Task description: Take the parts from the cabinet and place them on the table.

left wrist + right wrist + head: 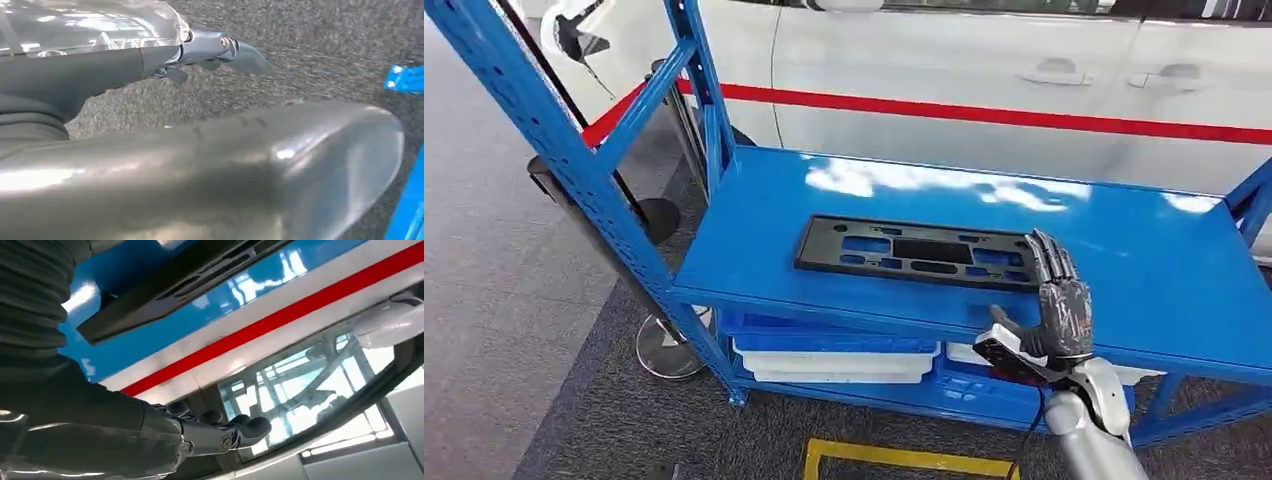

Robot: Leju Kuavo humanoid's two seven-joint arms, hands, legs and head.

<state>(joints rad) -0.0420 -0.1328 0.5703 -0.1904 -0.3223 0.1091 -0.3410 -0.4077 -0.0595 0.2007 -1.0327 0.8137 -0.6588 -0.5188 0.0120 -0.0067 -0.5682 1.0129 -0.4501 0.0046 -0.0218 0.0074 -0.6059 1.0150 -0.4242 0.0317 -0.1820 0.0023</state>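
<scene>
The flat black plastic panel with rectangular cut-outs (919, 253) lies on the top shelf of the blue steel rack (1124, 270), near the front edge, and the right hand (1054, 300) stands at its right end with the fingers (1046, 255) straight and apart, grasping nothing — whether their tips touch the panel I cannot tell. The step in hand looks like the pick-up. To do it well, the hand should settle over the panel's right end, close on the rim or through a cut-out, then lift level so the long part does not swing or scrape the glossy shelf. The left hand (220, 50) hangs over grey carpet, its fingers loosely curled and holding nothing that I can see. The shelf is smooth painted metal, shiny with reflections, so the panel may slide when pushed. Below it sit white and blue trays (834, 358). Behind the rack stands a white car with a red barrier belt in front of it — no desk appears yet.
</scene>
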